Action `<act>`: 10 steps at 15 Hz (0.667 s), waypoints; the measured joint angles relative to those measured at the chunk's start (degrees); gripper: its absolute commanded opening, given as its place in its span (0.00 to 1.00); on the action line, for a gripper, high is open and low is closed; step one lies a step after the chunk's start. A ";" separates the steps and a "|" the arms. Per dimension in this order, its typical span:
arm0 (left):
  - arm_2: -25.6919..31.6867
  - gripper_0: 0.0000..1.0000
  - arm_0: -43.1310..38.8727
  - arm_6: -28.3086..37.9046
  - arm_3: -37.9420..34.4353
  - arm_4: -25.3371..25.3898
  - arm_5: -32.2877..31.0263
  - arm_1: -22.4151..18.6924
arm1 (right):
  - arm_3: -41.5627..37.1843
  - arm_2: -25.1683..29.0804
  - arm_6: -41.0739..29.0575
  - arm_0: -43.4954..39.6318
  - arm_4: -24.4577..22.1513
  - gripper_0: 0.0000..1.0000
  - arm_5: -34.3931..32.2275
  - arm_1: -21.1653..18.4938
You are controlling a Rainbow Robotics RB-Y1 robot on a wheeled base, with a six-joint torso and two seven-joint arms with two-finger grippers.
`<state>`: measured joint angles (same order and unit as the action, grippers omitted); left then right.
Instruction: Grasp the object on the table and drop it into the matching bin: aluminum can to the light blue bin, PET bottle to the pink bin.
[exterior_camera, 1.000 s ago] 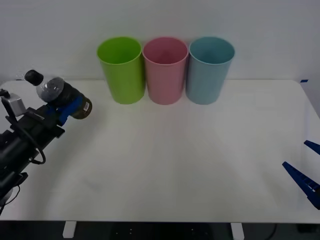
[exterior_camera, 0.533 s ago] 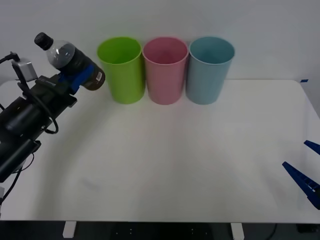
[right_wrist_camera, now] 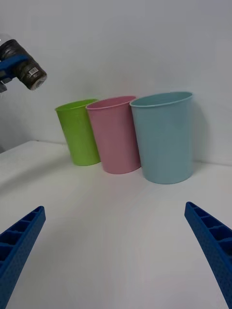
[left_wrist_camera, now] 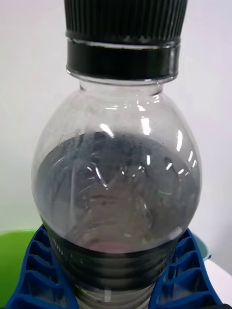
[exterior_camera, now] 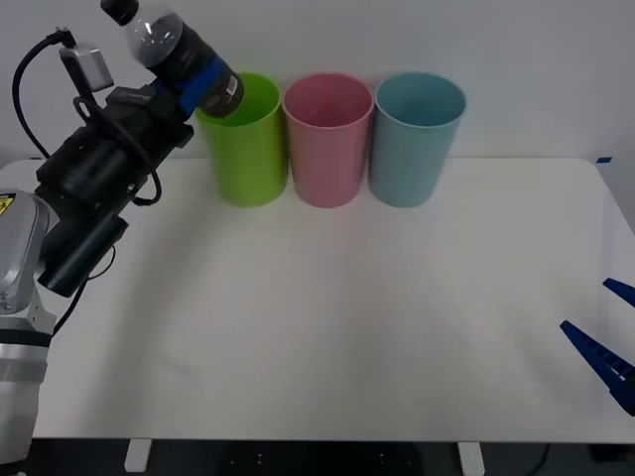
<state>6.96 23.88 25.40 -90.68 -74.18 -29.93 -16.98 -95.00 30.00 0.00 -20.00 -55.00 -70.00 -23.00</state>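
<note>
Green bin [exterior_camera: 244, 139] seemingly beside left gripper's [exterior_camera: 201, 81] PET bottle [exterior_camera: 174, 50].

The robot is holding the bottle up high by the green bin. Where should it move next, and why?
Probably sideways toward the pink bin. The left gripper holds the PET bottle tilted, up high to the left of the lime green bin, which stands beside the matching pink one, so it looks too early to let go.

Your left gripper [exterior_camera: 201, 77] carries the bottle [exterior_camera: 177, 52] beside the green bin [exterior_camera: 243, 139], whose rim sits lower. The pink bin [exterior_camera: 327, 139] stands touching beside the green bin, the blue bin [exterior_camera: 417, 137] beyond, leaving no gap. In front of the green bin the table [exterior_camera: 347, 317] lies open.
</note>
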 measured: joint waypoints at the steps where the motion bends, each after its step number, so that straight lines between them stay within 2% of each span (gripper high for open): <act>1: -0.48 0.00 1.62 0.50 1.38 -1.20 0.33 0.75 | 0.00 0.00 0.00 0.00 0.00 1.00 0.00 0.00; 5: -0.67 0.00 9.18 0.15 8.84 -7.83 1.11 4.59 | 0.00 0.00 0.00 0.00 0.00 1.00 0.00 0.00; 10: -0.47 0.00 20.53 -1.84 22.11 -14.43 3.15 8.01 | 0.00 0.00 0.00 0.00 0.00 1.00 0.00 0.00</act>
<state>6.50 44.41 23.57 -68.58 -88.62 -26.78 -8.97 -95.00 30.00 0.00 -20.00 -55.00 -70.00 -23.00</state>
